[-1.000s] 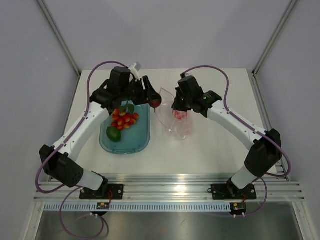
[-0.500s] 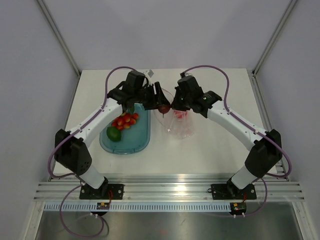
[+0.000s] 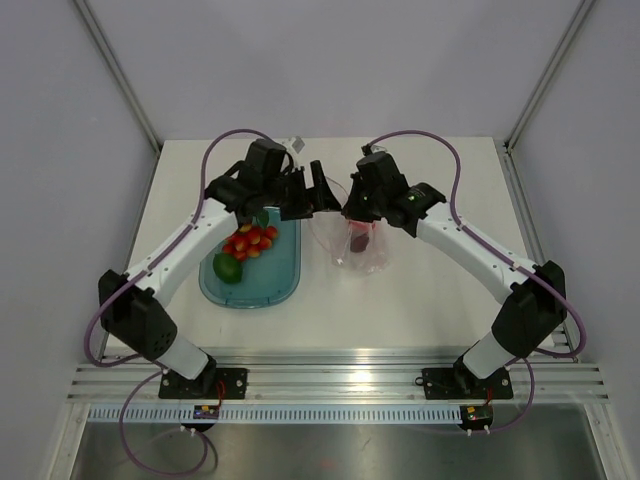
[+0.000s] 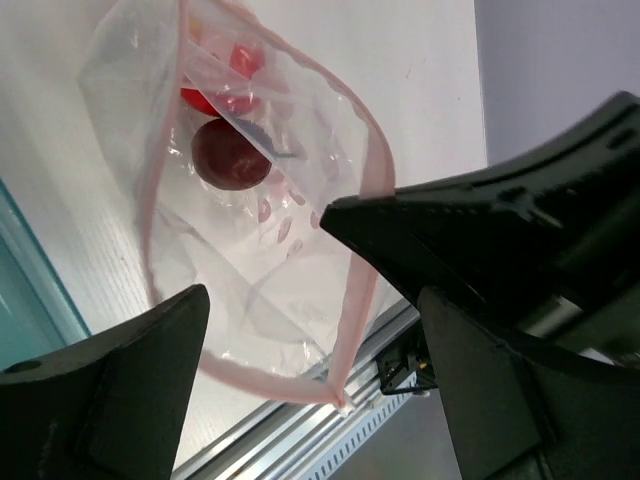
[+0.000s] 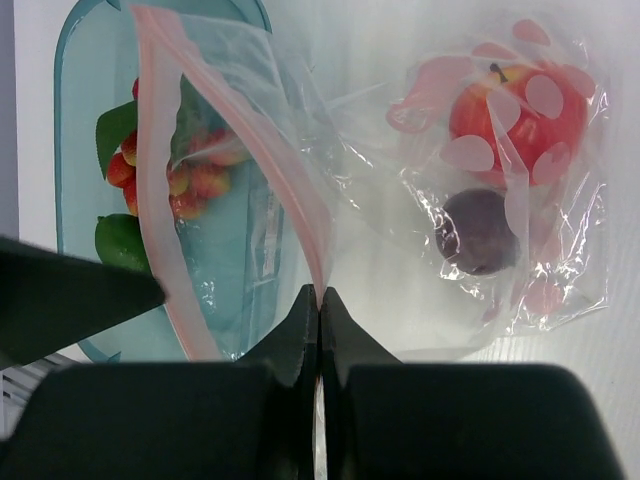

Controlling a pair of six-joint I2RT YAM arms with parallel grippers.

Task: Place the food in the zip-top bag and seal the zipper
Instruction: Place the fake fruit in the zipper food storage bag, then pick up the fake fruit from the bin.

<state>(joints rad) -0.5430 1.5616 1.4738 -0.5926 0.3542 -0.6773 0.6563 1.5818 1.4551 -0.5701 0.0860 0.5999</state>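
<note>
Inside the zip-top bag (image 3: 360,250), at centre, lie a dark fruit (image 5: 478,232) and a red fruit (image 5: 515,108) — just beyond the left gripper (image 4: 262,250), jaws spread at its mouth. The right gripper (image 5: 318,300) pinches the zipper (image 5: 160,170); more food (image 3: 250,238) sits left, in the teal tray (image 3: 285,285).

Clear crinkly bag (image 3: 358,245) w/ pale pink dots lies just right of the teal tray (image 3: 268,285), mouth raised on the tray side. Its pink zipper (image 4: 365,200) is unsealed, gaping in a loop. Inside, at the end far from the tray: a red apple-like fruit (image 5: 515,110) & a dark purple one (image 5: 478,232). Other food (image 3: 250,238) is piled in the tray - red, orange, yellow bits, plus a green lime (image 3: 228,267).
</note>
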